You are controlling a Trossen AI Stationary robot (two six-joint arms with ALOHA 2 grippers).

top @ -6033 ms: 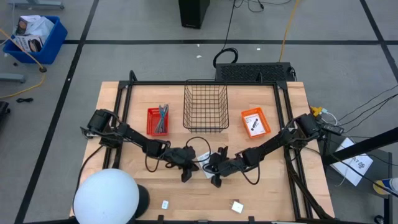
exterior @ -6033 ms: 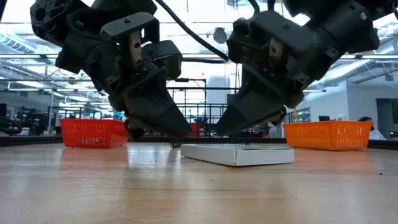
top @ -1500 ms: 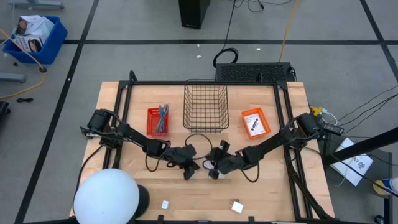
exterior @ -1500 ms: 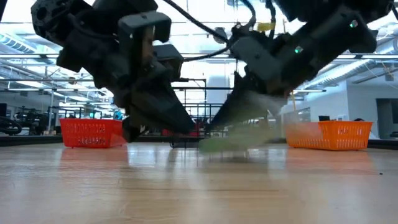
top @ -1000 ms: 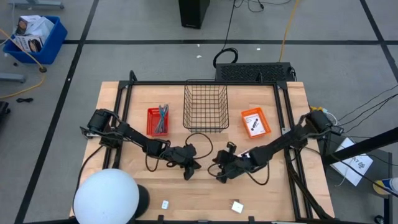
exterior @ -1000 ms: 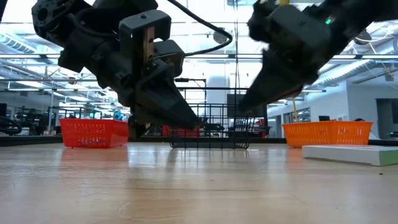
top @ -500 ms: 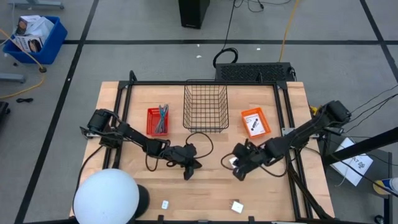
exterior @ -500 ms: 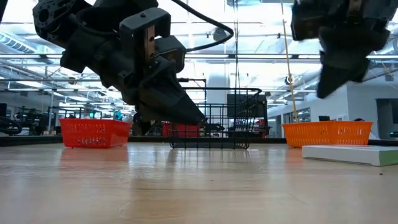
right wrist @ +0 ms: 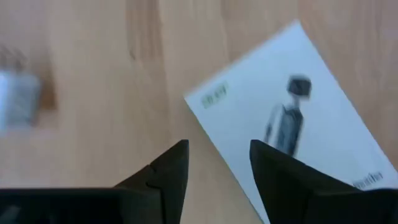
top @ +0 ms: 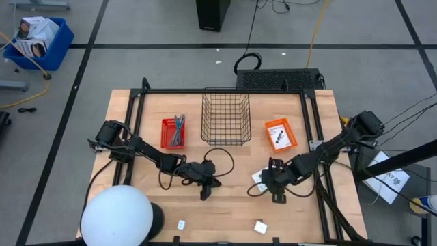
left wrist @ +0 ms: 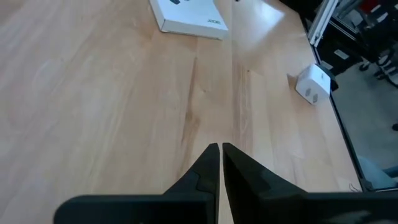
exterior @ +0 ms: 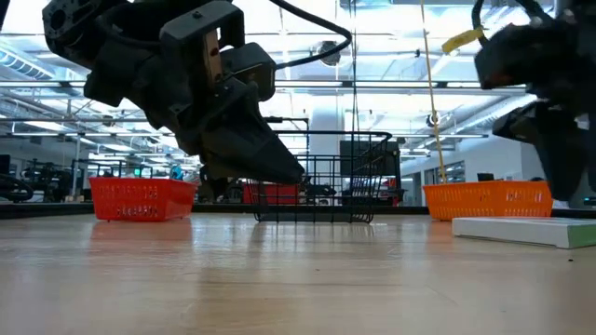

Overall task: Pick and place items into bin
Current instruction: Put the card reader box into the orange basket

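A flat white card with dark print [right wrist: 298, 118] lies flat on the wood right of the table's middle, also seen as the card [top: 257, 178] and the card [exterior: 521, 230]. My right gripper [right wrist: 217, 155] hangs open just above the card's edge, one finger over the wood and one over the card; it shows in the high view as my right gripper [top: 272, 188]. My left gripper [left wrist: 220, 149] is shut on nothing, low over bare wood at the table's middle [top: 205, 189]. Two tiny white blocks [top: 181, 224] [top: 260, 227] rest near the front edge.
A black wire basket [top: 225, 117] stands at the far middle, with a red bin [top: 173, 132] to its left and an orange bin [top: 280, 134] to its right. A white dome [top: 117, 215] covers the near left corner. Bare wood lies between the arms.
My right gripper has swung from the table's middle toward its right edge, ending over the card. The card has moved to the right. My left gripper has kept its place.
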